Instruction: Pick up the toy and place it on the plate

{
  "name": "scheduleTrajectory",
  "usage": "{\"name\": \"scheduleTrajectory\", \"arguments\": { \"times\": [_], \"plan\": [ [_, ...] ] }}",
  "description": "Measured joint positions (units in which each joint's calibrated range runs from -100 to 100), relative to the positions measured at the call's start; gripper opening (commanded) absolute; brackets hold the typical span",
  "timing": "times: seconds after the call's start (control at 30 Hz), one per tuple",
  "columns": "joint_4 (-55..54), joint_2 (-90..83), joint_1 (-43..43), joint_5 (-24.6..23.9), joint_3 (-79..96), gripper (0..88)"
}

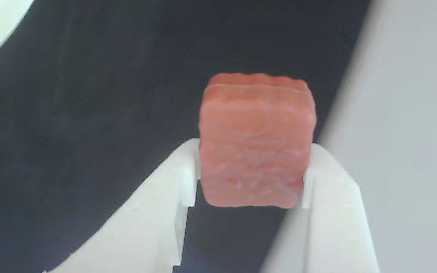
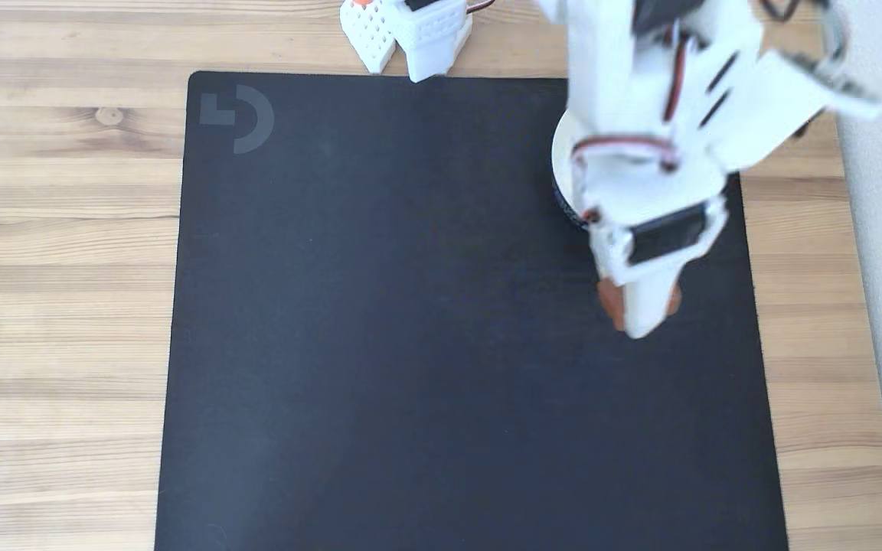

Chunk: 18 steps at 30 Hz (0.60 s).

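White tool (image 1: 250, 178), toy (image 1: 255, 140) clamped between

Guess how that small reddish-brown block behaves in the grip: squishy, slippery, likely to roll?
The small reddish-brown rectangular toy block probably stays stiff: its edges look undeformed between the white jaws of the gripper. Its matte, rough-looking face suggests decent friction. Flat sides with rounded corners mean it should settle flat rather than roll. Likely light, given its small size.

A pale logo mark (image 2: 236, 119) stands on the black mat's (image 2: 380, 321) upper-left corner; no readable text.
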Motion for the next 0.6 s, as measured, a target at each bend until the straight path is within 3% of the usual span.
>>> {"name": "scheduleTrajectory", "arguments": {
  "times": [0.23,0.6],
  "plan": [
    [-12.6,-5.2,-12.9,-0.3,2.2,2.2],
    [-25.9,-15.6,-20.9,-3.1,26.7,2.2]
  ]
}}
